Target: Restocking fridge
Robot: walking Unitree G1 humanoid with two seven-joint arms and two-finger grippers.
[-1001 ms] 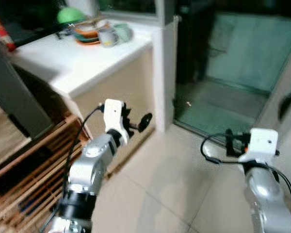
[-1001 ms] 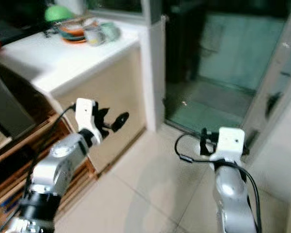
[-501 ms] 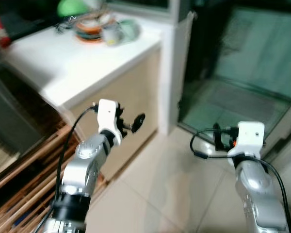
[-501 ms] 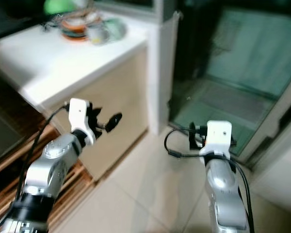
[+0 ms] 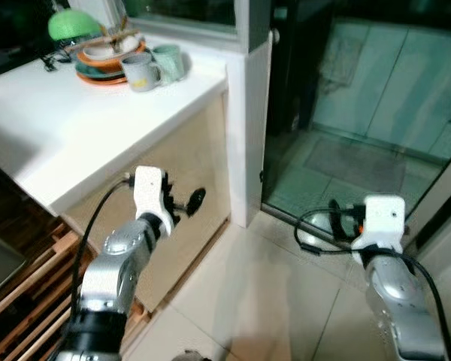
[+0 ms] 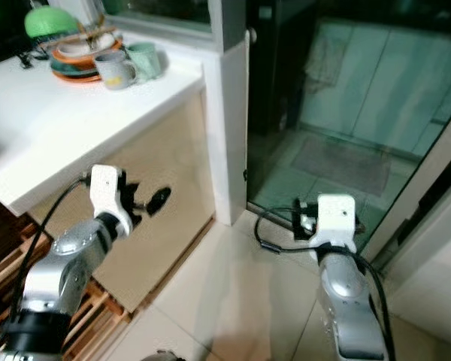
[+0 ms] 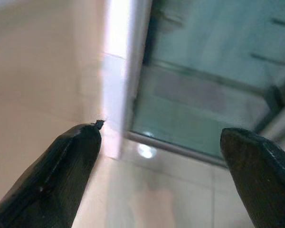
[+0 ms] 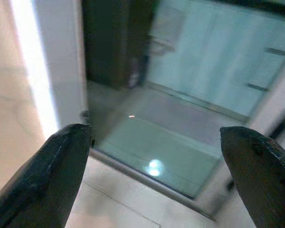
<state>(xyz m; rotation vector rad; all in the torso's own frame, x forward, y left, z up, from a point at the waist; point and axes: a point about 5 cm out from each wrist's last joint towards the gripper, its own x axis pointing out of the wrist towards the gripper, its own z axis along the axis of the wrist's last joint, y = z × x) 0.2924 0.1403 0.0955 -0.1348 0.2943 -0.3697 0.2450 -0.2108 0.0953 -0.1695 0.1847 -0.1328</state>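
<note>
Your left gripper [image 7: 159, 175] and right gripper [image 8: 154, 173] both hover empty, fingers apart; the white counter [image 5: 75, 135] sits at ten o'clock.

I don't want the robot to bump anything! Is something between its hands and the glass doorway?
Nothing visible. The left hand and right hand hang open over bare floor before the doorway; the white counter stands leftward.
</note>
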